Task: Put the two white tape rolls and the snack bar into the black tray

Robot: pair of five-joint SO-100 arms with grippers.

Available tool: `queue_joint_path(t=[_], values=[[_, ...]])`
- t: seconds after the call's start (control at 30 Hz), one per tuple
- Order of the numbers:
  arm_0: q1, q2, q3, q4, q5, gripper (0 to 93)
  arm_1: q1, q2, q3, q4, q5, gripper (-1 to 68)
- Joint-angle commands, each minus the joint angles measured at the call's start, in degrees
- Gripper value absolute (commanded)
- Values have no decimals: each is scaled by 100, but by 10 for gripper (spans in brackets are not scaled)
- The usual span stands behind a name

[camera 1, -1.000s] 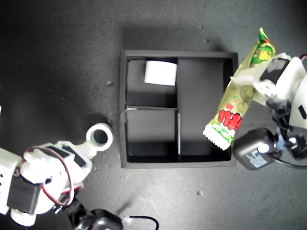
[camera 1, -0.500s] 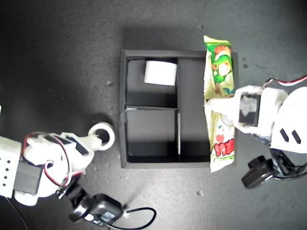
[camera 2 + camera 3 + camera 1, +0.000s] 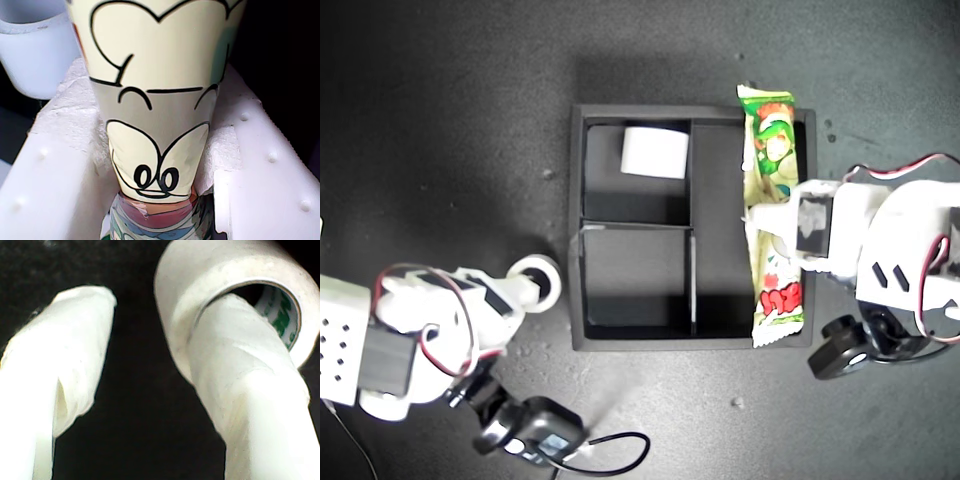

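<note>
The black tray lies in the middle of the exterior view. An all-white tape roll rests in its small upper-left compartment. My first gripper is shut on the snack bar, which runs lengthwise over the long compartment on the exterior view's right, its lower end over the tray's rim. In the first wrist view the snack bar is squeezed between the padded fingers. The other tape roll, with its greenish core, sits on the mat just left of the tray. My second gripper is open, one finger inside the roll's hole.
Both arms' white bodies flank the tray, one at the exterior view's lower left, one at its right. A black camera module hangs by the tray's lower-right corner. Another module with a cable sits at the bottom.
My first gripper swung the snack bar from a tilt beside the tray to lengthwise over the long compartment. My second gripper moved onto the loose roll, one finger entering its hole.
</note>
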Motion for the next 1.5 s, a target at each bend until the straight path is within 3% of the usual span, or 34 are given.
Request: queue_joint_path(t=[0.0, 1.47], values=[[-114, -334, -308, -79, 62, 127, 18, 26, -158, -158, 44, -2], [-114, -105, -1327, 782, 343, 120, -9, 18, -141, 193, -114, -3]])
